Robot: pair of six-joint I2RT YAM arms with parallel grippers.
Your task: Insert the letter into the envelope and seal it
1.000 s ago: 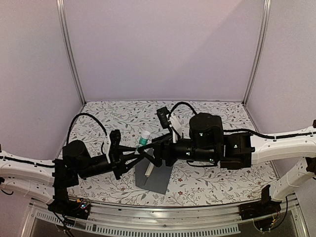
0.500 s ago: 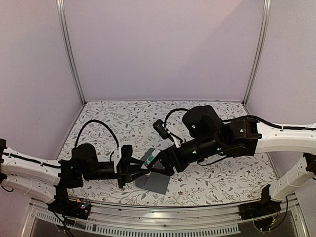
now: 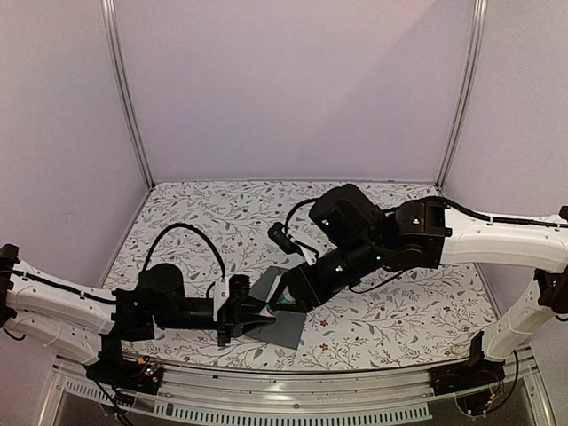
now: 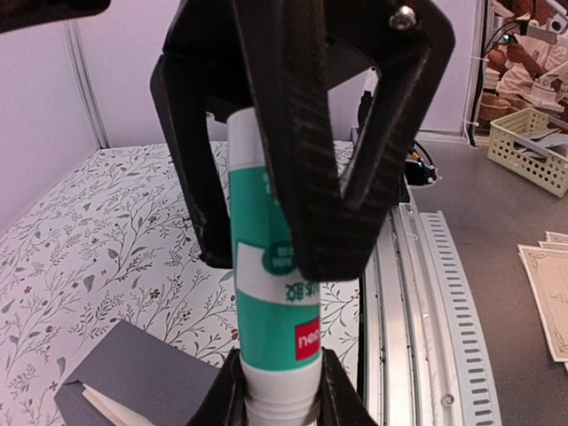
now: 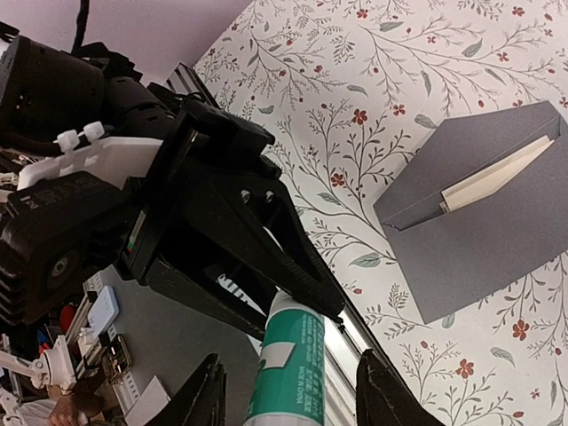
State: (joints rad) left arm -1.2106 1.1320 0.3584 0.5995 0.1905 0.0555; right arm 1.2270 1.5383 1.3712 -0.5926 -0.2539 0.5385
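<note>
- The tan paper letter (image 5: 497, 176) shows only as a pale strip at the mouth of the dark slate-grey paper envelope (image 5: 497, 240); the rest is hidden inside.
- The teal-and-white plastic tube (image 4: 271, 311) has its upper end hidden behind the right gripper (image 4: 271, 266). Its neck is cut off by the bottom edge, and its print is partly covered, and the lettering on the red patch can't be made out for certain.
- From above, the envelope's far end lies partly under the right gripper.
</note>
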